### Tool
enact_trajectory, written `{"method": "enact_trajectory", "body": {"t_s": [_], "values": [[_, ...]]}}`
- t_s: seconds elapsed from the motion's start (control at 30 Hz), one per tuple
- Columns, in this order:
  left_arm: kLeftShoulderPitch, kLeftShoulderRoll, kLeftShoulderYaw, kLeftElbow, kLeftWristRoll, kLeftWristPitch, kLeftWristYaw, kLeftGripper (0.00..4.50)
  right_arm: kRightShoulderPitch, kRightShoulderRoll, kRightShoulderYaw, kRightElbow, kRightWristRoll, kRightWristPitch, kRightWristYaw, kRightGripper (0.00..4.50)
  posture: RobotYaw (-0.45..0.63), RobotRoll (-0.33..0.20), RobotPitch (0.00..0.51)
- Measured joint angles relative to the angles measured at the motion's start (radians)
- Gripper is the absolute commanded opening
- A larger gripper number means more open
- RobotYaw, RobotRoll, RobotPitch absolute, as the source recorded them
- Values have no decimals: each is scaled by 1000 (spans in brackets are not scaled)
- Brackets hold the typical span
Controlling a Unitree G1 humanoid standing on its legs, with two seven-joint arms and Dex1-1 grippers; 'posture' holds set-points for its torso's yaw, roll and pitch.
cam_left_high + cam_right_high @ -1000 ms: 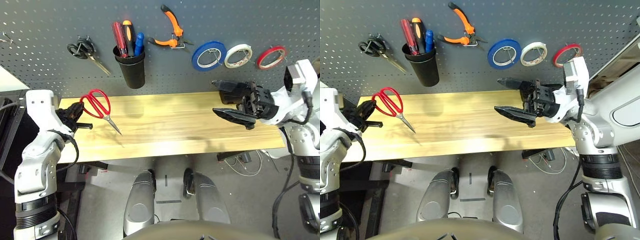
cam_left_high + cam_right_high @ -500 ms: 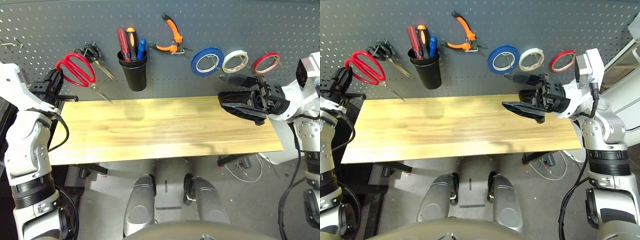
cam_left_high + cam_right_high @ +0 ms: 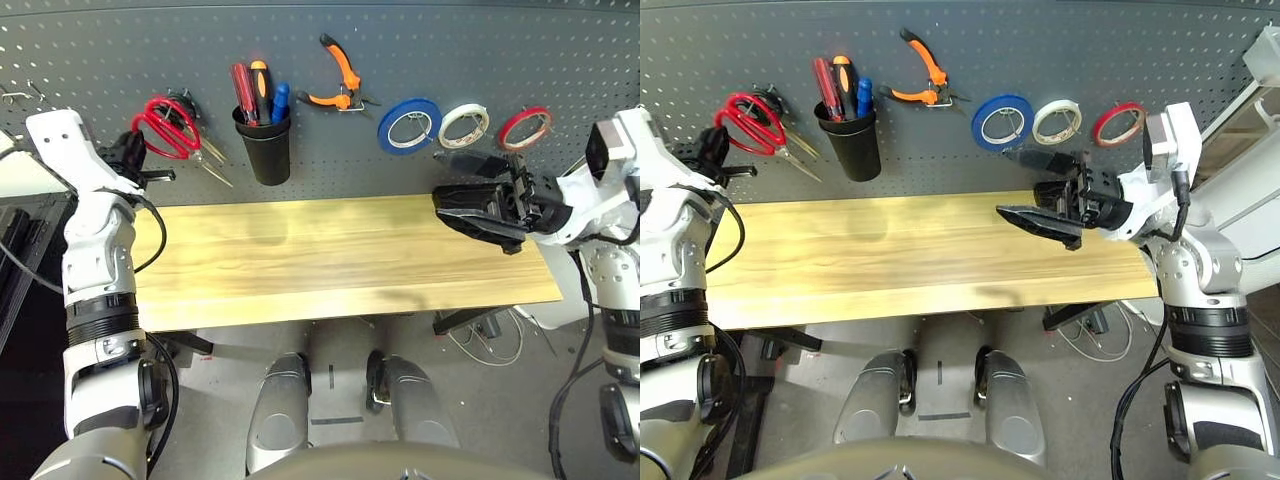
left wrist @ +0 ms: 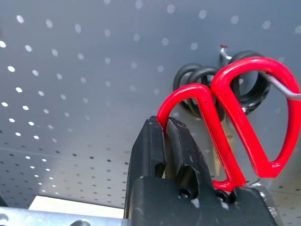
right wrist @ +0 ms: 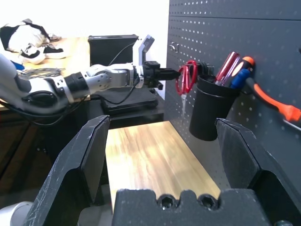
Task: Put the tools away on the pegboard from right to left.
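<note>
Left end effector (image 4: pixel 164 141) pinches glossy red-handled scissors (image 4: pixel 235 113), apparently hooked.

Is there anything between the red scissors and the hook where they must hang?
Yes. Black scissors already hang on that hook, so the red scissors, held by the left gripper, lie over their black handles against the pegboard.

blue tape roll (image 3: pixel 410 125) beside white tape roll (image 3: pixel 470 124); black-handled scissors (image 3: pixel 190 125).
</note>
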Motion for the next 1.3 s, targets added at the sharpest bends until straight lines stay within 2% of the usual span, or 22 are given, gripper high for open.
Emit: {"method": "enact_trajectory", "body": {"t_s": [0.13,0.3,0.47,0.67,0.93,1.07,1.3], "values": [[15,-24,-16,11,2,-14,0,2461,30,26,0,-18,-3,-6,-33,4500,0,0,84],[114,-58,-32,1,1,-25,-11,4479,94,75,-5,-27,-33,-39,-117,4500,0,0,86],[166,-93,-45,-41,0,-25,-14,4479,131,125,-9,-11,-103,-119,-202,4500,-8,0,86],[251,-140,-74,-51,-10,-93,-85,4479,167,203,-9,78,-265,-248,-375,4500,-18,0,87],[317,-157,-100,-17,5,-215,-100,4479,200,299,-11,250,-469,-411,-643,4500,-17,0,91],[338,-174,-101,6,18,-269,-78,4479,191,320,-11,317,-514,-431,-732,4500,-27,0,97],[362,-196,-55,37,44,-340,51,4479,107,314,-30,490,-543,-498,-816,4500,-38,0,105]]}}
